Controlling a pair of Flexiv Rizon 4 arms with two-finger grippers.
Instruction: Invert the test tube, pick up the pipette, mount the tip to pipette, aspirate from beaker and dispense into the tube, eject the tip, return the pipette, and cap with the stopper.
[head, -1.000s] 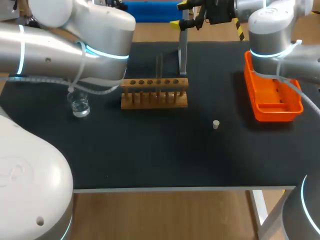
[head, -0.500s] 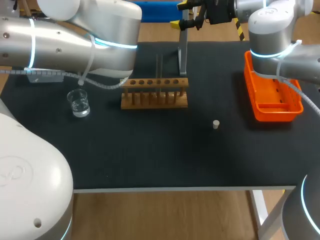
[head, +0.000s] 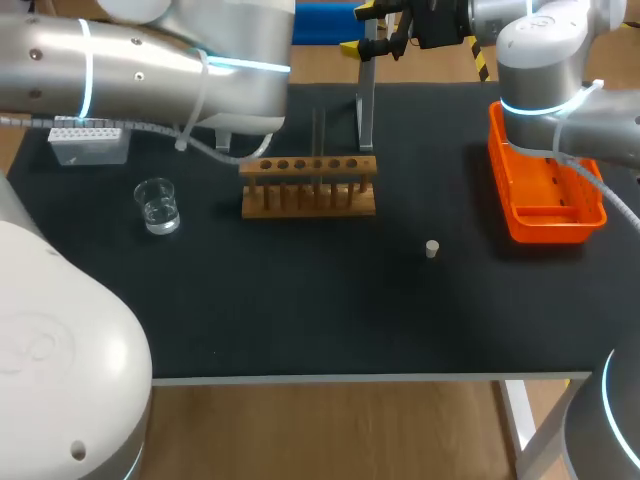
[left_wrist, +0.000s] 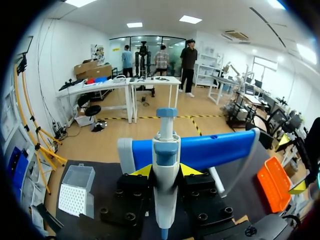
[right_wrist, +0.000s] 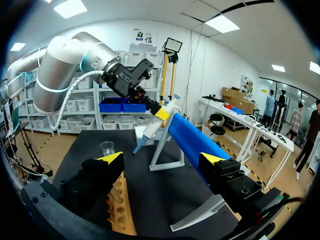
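Left jaws are clamped on the white-and-blue pipette (left_wrist: 166, 150), held upright just in front of the blue bar of the pipette stand (left_wrist: 215, 147), near the far edge of the black worktop (head: 330, 310). Right jaws stand wide apart, holding nothing, with that blue bar running ahead between them. On the worktop: clear glass beaker (head: 157, 207) toward the left, wooden test-tube rack (head: 308, 185) in the middle, small pale stopper (head: 431, 249) lying alone between the rack and the orange plastic tray (head: 545, 195).
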